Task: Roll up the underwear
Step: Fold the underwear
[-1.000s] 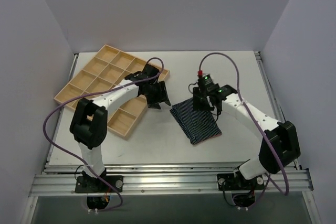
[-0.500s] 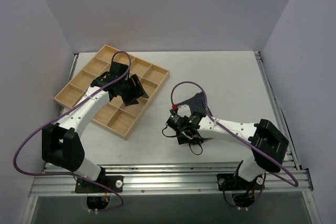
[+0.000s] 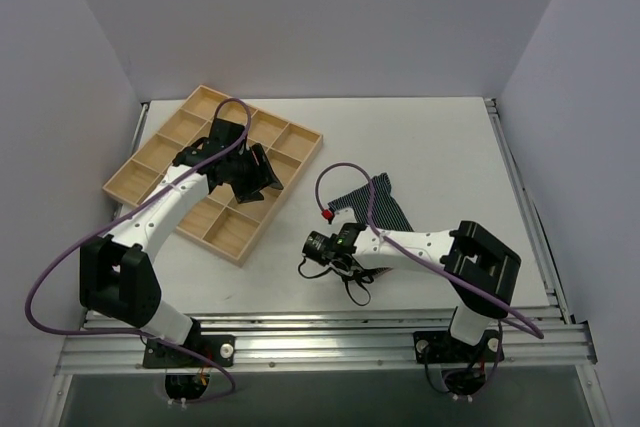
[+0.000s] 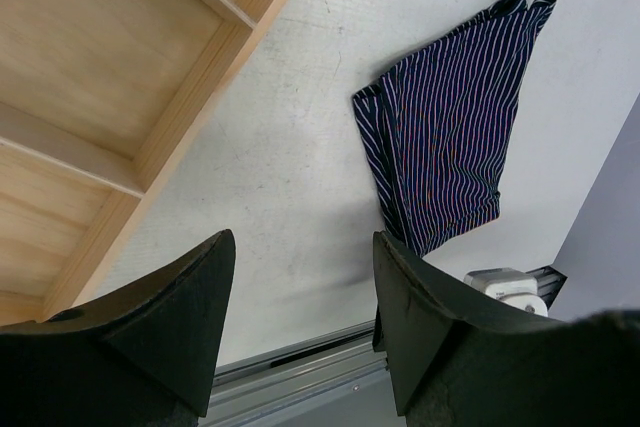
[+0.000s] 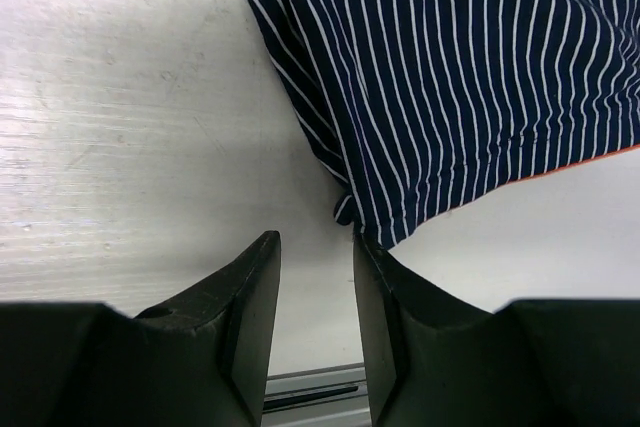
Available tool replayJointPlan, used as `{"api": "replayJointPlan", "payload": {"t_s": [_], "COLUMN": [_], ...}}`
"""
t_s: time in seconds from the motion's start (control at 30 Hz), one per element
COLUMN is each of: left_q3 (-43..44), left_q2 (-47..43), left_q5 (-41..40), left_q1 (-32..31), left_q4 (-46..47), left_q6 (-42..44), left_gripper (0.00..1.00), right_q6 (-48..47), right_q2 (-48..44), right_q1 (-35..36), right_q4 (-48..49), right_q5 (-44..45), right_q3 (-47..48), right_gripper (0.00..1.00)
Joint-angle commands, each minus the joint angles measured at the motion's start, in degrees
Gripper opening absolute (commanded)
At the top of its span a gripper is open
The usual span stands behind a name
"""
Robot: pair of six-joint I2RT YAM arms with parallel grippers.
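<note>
The underwear [image 3: 378,197] is navy with thin white stripes and lies folded flat on the white table, partly under my right arm. It also shows in the left wrist view [image 4: 450,132] and fills the top of the right wrist view [image 5: 450,57], where an orange edge [image 5: 620,153] shows. My right gripper [image 3: 312,251] [image 5: 315,247] is low at the cloth's near-left corner. Its jaws stand a little apart and empty, and the right fingertip [image 5: 368,252] is right next to the corner. My left gripper [image 3: 260,175] [image 4: 303,247] is open and empty over the tray's right edge.
A wooden tray [image 3: 186,127] with several cells lies at the back left, and its corner shows in the left wrist view [image 4: 130,67]. A metal rail [image 3: 320,343] runs along the table's near edge. Grey walls close in the sides and back.
My right gripper has moved nearer and lower, to the underwear's near-left corner. My left arm has drawn back left over the tray. The cloth looks unchanged.
</note>
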Motion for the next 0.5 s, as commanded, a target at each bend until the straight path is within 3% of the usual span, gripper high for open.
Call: {"api": "replayJointPlan", "payload": {"t_s": [0.0,0.47], "left_q3": [1.17,1.35], "left_q2": [-0.78,0.01], "left_q5": [1.06,1.06], "left_q1": [0.32,0.32], "left_q4": [-0.45,-0.62], "left_q6": [1.05,1.58], "left_gripper": [0.66,0.65], "right_q6": [2.5,1.01], "right_q2": [-2.02,1.31], "right_q1": [1.04,1.13], "right_q4": [-4.92,-5.19], "right_q5": [4.56,7.29], "right_q3": [2.78,1.64], "right_gripper": [0.31,0.33]}}
